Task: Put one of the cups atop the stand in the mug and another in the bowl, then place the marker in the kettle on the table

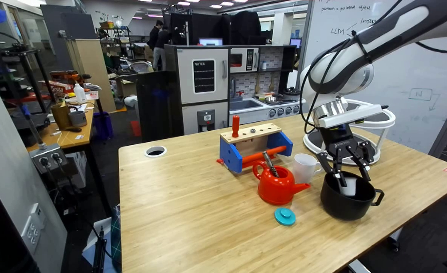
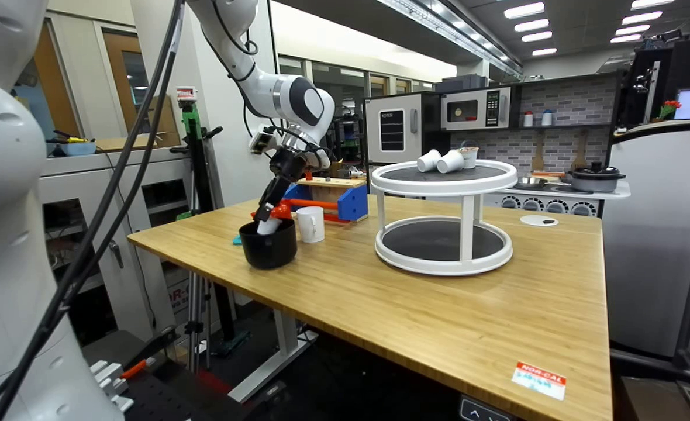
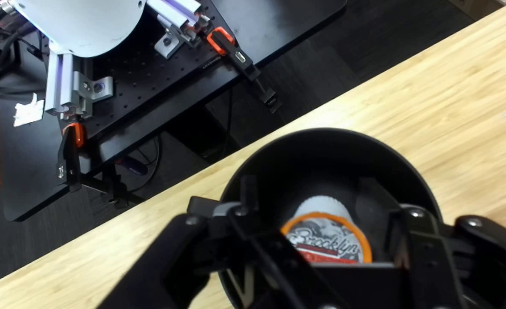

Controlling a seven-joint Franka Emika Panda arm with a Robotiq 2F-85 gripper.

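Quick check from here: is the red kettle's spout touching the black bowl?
Apart. An exterior view shows it: a strip of wooden tabletop is visible between the spout of the red kettle and the black bowl.

Robotics lab — in an exterior view, robot arm (image 1: 392,35) over a wooden table (image 1: 178,212), whiteboard (image 1: 428,68) w/ scrawled notes (image 1: 337,32) ("LLM") beside it, play-kitchen unit (image 1: 223,96) behind, workbench (image 1: 82,131) w/ drill (image 1: 65,77) left of the table. Also nr the table: perforated mounting plate (image 3: 137,75), tripod (image 2: 195,175). Far beyond it — prob. two ppl (image 1: 162,42), too small to be sure.
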